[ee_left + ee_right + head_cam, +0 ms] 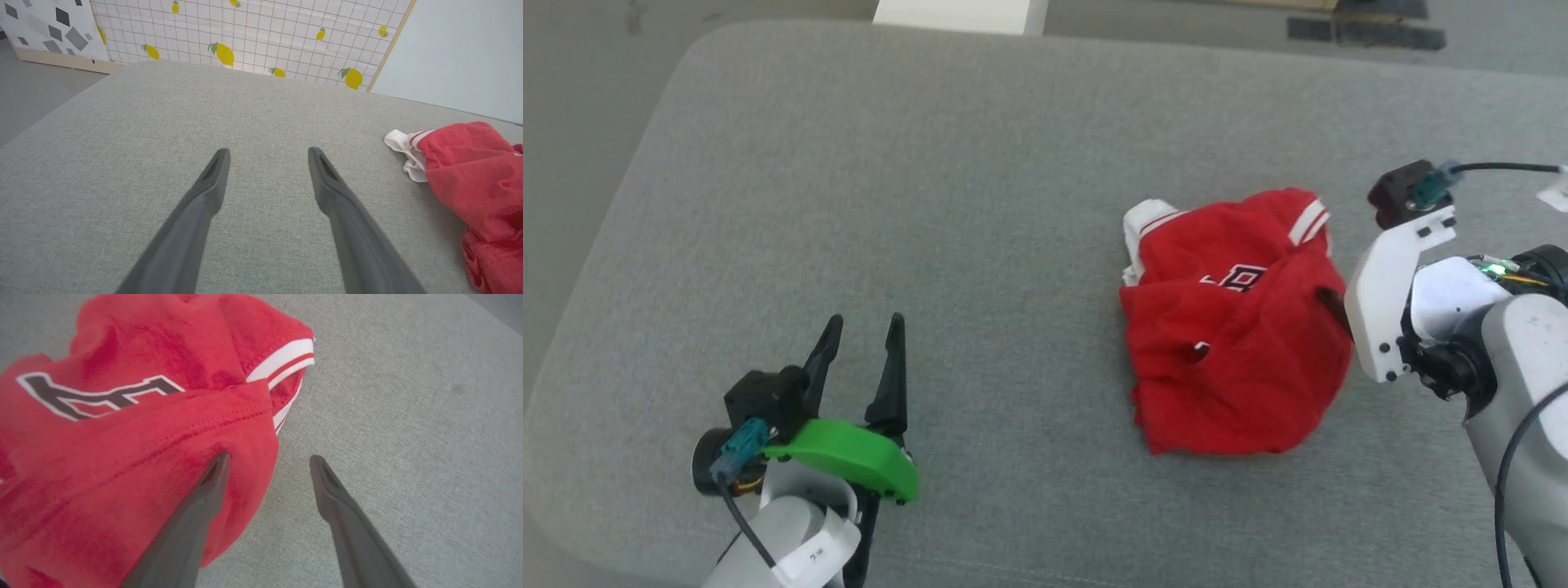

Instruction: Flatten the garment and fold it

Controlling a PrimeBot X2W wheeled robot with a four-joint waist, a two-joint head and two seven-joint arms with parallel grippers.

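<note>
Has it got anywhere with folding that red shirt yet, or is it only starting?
Done: nothing yet; the red shirt lies crumpled on the grey surface. In hand: the open right claw straddles its edge; the left claw hovers open, apart. Left: flattening, then folding.

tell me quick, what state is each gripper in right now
Left gripper: open, holding nothing, over bare grey cushion.
Right gripper: open at the garment's edge, not gripping it.

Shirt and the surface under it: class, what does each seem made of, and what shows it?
Shirt: soft matte knit cloth, perhaps cotton or polyester; it crumples and shows stitched hems. Surface: grey woven upholstery fabric, matte, fine speckled weave; perhaps padded, given rounded corners.
</note>
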